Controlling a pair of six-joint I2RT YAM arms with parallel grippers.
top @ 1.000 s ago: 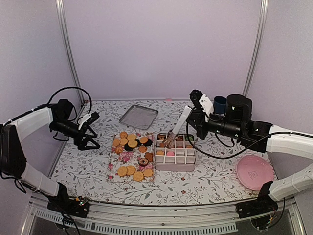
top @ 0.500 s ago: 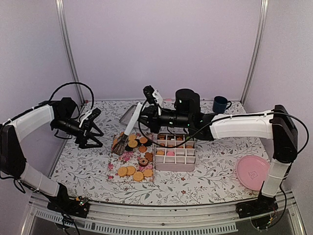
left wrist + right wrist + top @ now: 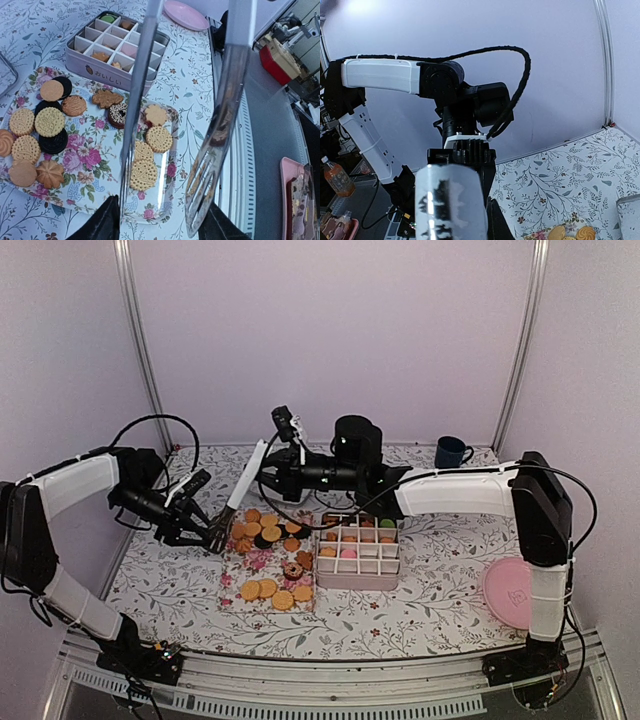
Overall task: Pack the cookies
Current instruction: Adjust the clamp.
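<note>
Holding tongs at the edge of the cookie tray

Reaching across from the right, the right gripper [image 3: 266, 472] is closed on the upper end of a pair of metal tongs [image 3: 240, 490]. The tongs slant down and to the left, and their slotted tips end at the left edge of a flowered tray [image 3: 232, 575].

The left gripper [image 3: 205, 533] is well above the table at that same spot. In its wrist view its dark fingers [image 3: 107, 222] stand apart, one on the outer side of each blade of the tongs [image 3: 220, 125], just beside the tips. The blades themselves are spread wide and hold nothing. It is not clear whether the fingers actually touch the metal.

Most of the cookies [image 3: 268, 540] lie flat on the flowered tray. They are mainly golden rounds, with a few dark ones and a sprinkled one among them. One blade hangs over the tray's near edge, close to a golden cookie, and the other hangs past the tray over the table [image 3: 440, 570].

Just to the right of the tray, and touching it or nearly so, is a box [image 3: 358, 575] divided into small compartments. Several compartments hold a cookie, among them a green one in a far corner and a pink one near the middle.

A pink plate [image 3: 520, 592] lies near the table's right front, and a dark mug [image 3: 451, 452] stands at the back.
</note>
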